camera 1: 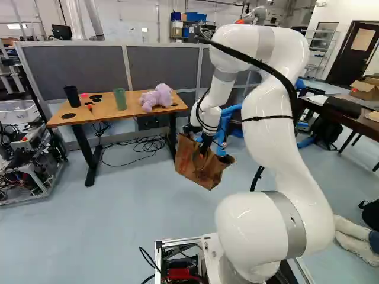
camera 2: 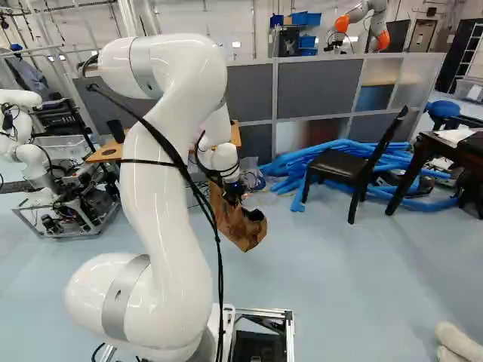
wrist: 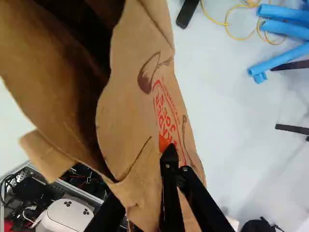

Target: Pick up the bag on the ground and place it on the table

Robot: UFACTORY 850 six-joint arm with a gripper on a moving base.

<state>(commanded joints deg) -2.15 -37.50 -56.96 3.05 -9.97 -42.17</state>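
We see a brown paper bag with red and dark printing hanging clear of the pale floor, nearer to us than the wooden-topped table and to its right. The black gripper with orange pads is closed on a pinch of paper at the bag's rim; a fold hides part of one finger, so we cannot tell exactly how narrow the gap is.

The bag looks light and soft, with creased, floppy walls and a gaping mouth. Its inside is dark, and we cannot tell whether it holds anything. We expect it to swing and sag from that one-sided hold, and to tear if jerked. The rim is the sensible place to grip, ideally where folded paper gives extra thickness.

On the table, a green cup stands left of a pale purple plush toy; a trailing corner could knock either, so a high, slow approach seems wise.
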